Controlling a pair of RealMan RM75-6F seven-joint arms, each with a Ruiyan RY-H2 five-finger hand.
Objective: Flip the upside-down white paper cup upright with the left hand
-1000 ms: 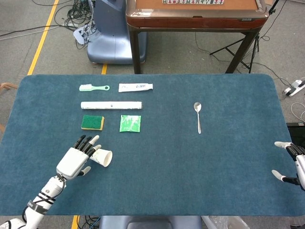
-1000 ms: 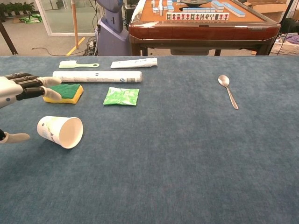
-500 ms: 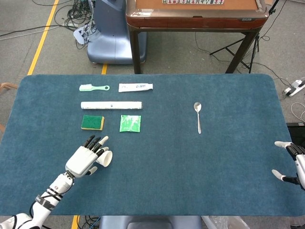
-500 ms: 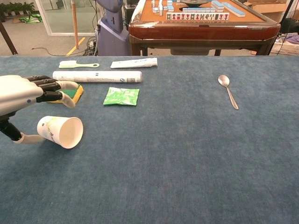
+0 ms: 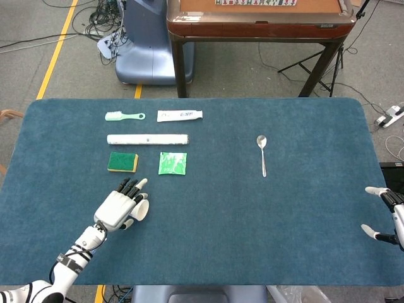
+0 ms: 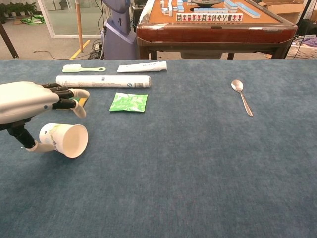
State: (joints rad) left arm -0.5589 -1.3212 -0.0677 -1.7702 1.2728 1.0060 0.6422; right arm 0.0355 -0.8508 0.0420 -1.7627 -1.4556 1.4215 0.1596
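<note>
cup: one white paper cup point(image 6: 63, 140), on its side near the table's point(image 5: 208, 246) left end, a bit toward the near edge, mouth pointing right toward the middle. So neither upside-down nor upright as I see it.

left hand: my left hand point(image 5: 119, 207) is spread over the cup, fingers point(image 6: 69, 94) apart above it and the thumb down by the closed end. From the chest cam it looks like the thumb touches the base, but nothing is clamped on the cup yet as far as I can tell.

risk 1: it's a round thing lying on cloth. If I push down from the top it'll probably just roll away from me, toward the sponge point(image 5: 122, 161).

risk 2: thin paper, so squeezing too hard likely dents the wall or ovals the rim.

risk 3: if I only catch the base, it may pivot and drop back on its side rather than stand.

right hand: right hand point(image 5: 386, 214) sits at the table's right edge, fingers spread, holding nothing, well away from all this.

count: one cup, one sponge, one green packet point(image 5: 172, 163), one long white tube point(image 5: 147, 139), one toothbrush point(image 5: 124, 116), one toothpaste point(image 5: 180, 115), one spoon point(image 5: 262, 153).

layout: all but the spoon are grouped toward the far-left corner, beyond the cup; the spoon lies alone, right of centre.
</note>
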